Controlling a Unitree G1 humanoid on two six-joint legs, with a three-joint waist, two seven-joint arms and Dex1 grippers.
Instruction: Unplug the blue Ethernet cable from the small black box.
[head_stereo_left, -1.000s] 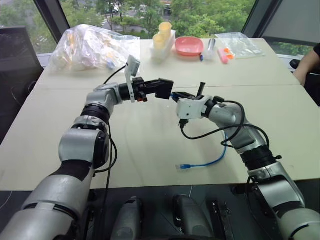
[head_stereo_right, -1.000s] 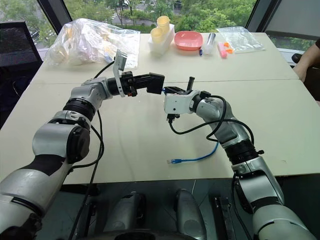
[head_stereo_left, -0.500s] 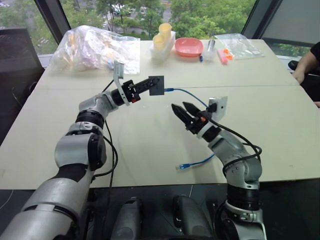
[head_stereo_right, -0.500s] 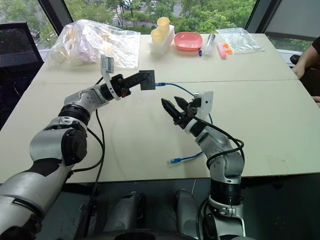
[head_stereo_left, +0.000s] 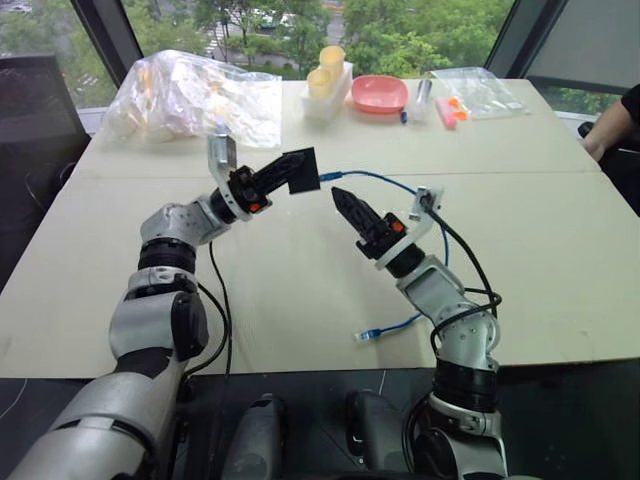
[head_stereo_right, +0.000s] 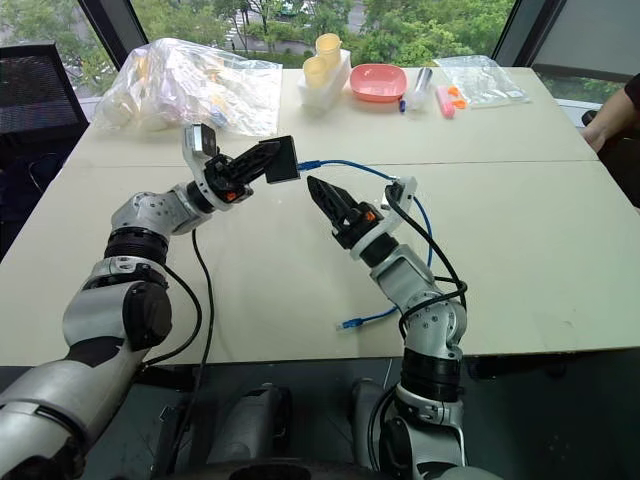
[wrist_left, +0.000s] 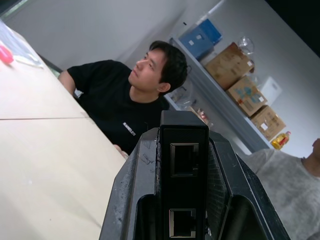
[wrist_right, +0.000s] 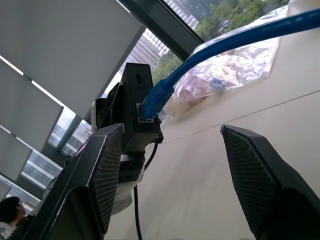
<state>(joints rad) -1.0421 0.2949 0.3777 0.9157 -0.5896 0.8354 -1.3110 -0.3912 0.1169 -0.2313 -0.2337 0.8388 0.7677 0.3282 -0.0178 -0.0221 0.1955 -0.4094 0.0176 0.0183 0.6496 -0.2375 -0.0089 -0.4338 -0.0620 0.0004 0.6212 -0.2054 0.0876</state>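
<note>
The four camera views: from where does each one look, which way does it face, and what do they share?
Left eye view: on the head, looking forward and down over the table; both arms show.
Right eye view: beside it, same scene.
Left wrist view: along the left gripper, shut on the small black box, toward a seated person.
Right wrist view: between the open right gripper fingers, toward the box.
Shared: the box with the blue Ethernet cable plugged in.

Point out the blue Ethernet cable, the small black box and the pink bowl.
blue Ethernet cable (head_stereo_left: 372, 180): left eye view, raised stretch near the box.
small black box (head_stereo_left: 300, 170): left eye view, flat face.
pink bowl (head_stereo_left: 379, 93): left eye view, inside.
</note>
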